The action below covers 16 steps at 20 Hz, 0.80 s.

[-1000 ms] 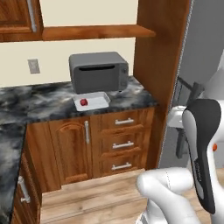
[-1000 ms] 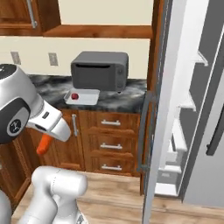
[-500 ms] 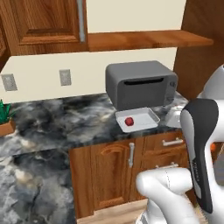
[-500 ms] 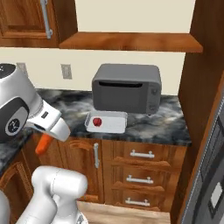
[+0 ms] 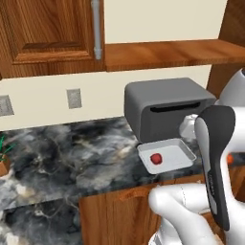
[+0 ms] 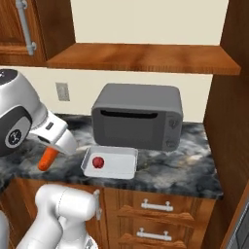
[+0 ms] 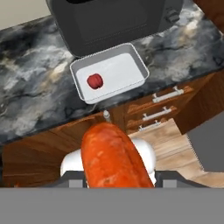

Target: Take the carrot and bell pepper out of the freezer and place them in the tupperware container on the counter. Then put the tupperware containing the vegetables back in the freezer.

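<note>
The fingers, part-closed, grip the smooth, stiff, likely slippery orange tapered carrot near its thick end, short of the shallow grey tupperware container.

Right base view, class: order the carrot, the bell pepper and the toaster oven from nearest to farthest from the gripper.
1. carrot, held in the gripper, off the counter's front edge.
2. bell pepper, in the tupperware container, to the right.
3. toaster oven, behind the container, by the wall.
</note>
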Tool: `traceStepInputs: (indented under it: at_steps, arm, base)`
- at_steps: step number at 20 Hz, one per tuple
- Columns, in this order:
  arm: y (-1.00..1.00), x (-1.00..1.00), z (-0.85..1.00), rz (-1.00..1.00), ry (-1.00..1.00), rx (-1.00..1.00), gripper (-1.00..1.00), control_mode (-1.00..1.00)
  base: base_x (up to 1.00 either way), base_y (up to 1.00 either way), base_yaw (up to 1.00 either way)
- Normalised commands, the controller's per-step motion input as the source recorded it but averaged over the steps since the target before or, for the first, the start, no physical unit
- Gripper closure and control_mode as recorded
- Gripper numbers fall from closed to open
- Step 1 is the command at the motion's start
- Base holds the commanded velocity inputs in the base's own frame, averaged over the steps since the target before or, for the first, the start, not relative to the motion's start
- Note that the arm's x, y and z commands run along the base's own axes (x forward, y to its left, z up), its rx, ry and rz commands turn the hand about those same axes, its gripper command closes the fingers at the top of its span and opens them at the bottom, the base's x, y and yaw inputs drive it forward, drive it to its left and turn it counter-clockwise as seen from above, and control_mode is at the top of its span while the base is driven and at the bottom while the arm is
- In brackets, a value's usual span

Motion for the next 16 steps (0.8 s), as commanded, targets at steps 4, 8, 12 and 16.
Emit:
traceStepInputs:
  at_steps: [4, 8, 12, 16]
  arm:
    - [0.0, 0.0, 0.0, 0.0, 0.0, 0.0, 1.0, 1.0]
    - [-0.1, 0.24, -0.34, 0.1, 0.08, 0.0, 1.0, -1.0]
    - [0.01, 0.95, -0.58, 0.04, 0.16, 0.0, 1.0, -1.0]
    - [0.0, 1.0, -0.76, 0.04, 0.12, 0.0, 1.0, -1.0]
  base:
    - [0.33, -0.4, 0.11]
    - [0.0, 0.0, 0.0]
    - [0.0, 0.0, 0.0]
    - [0.0, 0.0, 0.0]
